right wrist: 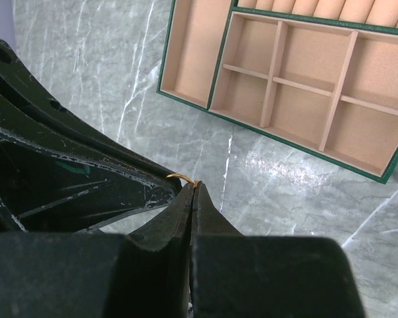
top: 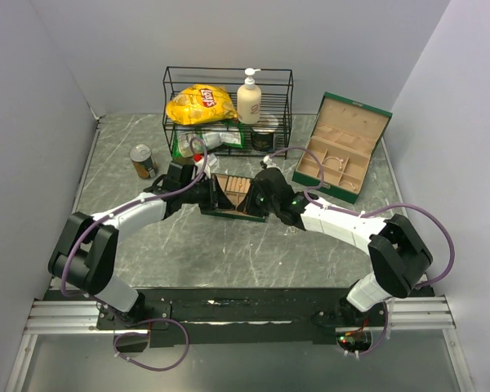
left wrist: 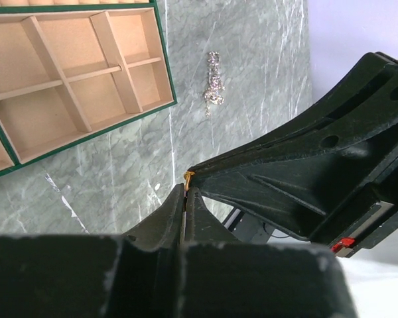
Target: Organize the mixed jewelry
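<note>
A thin gold ring (right wrist: 180,177) is pinched at the tips of both grippers, a little above the marble table; it also shows in the left wrist view (left wrist: 188,175). My left gripper (left wrist: 187,189) is shut on it, and my right gripper (right wrist: 194,189) is shut on it from the other side. The two grippers meet tip to tip mid-table (top: 243,209). A green-edged tan tray with compartments (top: 233,189) lies just behind them, empty in both wrist views (left wrist: 73,73) (right wrist: 298,73). A silver jewelry piece (left wrist: 214,83) lies on the table beside the tray.
An open green jewelry box (top: 343,147) stands at the back right. A wire rack (top: 227,110) at the back holds a yellow chips bag (top: 200,104), a soap bottle (top: 249,98) and a dark jar (top: 264,139). A can (top: 143,161) stands at the left.
</note>
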Motion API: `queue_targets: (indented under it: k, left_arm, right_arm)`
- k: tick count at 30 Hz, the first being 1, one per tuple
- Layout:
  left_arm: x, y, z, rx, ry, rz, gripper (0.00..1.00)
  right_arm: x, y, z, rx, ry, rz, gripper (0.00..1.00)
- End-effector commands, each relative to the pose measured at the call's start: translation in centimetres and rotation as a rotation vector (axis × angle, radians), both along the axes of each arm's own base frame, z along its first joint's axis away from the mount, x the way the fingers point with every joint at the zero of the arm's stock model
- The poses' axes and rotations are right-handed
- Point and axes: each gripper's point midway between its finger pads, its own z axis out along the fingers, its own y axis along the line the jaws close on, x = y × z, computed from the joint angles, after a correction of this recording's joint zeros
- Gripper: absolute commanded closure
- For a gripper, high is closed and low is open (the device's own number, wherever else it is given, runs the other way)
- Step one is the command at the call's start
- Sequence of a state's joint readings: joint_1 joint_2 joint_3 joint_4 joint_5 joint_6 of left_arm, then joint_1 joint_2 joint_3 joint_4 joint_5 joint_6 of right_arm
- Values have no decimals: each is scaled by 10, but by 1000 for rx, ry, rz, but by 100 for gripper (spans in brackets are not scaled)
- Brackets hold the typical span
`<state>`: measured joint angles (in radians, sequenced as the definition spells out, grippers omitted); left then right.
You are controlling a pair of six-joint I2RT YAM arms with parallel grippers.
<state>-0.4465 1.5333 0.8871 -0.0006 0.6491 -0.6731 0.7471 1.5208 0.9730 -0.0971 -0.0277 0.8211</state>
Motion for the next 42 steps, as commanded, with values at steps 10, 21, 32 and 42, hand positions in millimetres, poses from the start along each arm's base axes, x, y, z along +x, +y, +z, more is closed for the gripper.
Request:
queue_targets:
  k: [10, 21, 32, 42]
  left_arm:
    - [8, 2, 17, 12, -70, 15, 99]
    - [19, 23, 36, -154, -105, -5, 99]
    - [-5, 13, 77, -332, -211, -216, 99]
    - [-11, 11, 83, -346, -225, -234, 99]
  right_arm:
    - [3, 4, 36, 89, -107, 26, 62]
    - [-5, -34, 44, 237, -129, 62, 55]
    - [-20, -12, 88, 466, -239, 332, 54]
    - [-16, 0, 95, 583, -230, 342, 54]
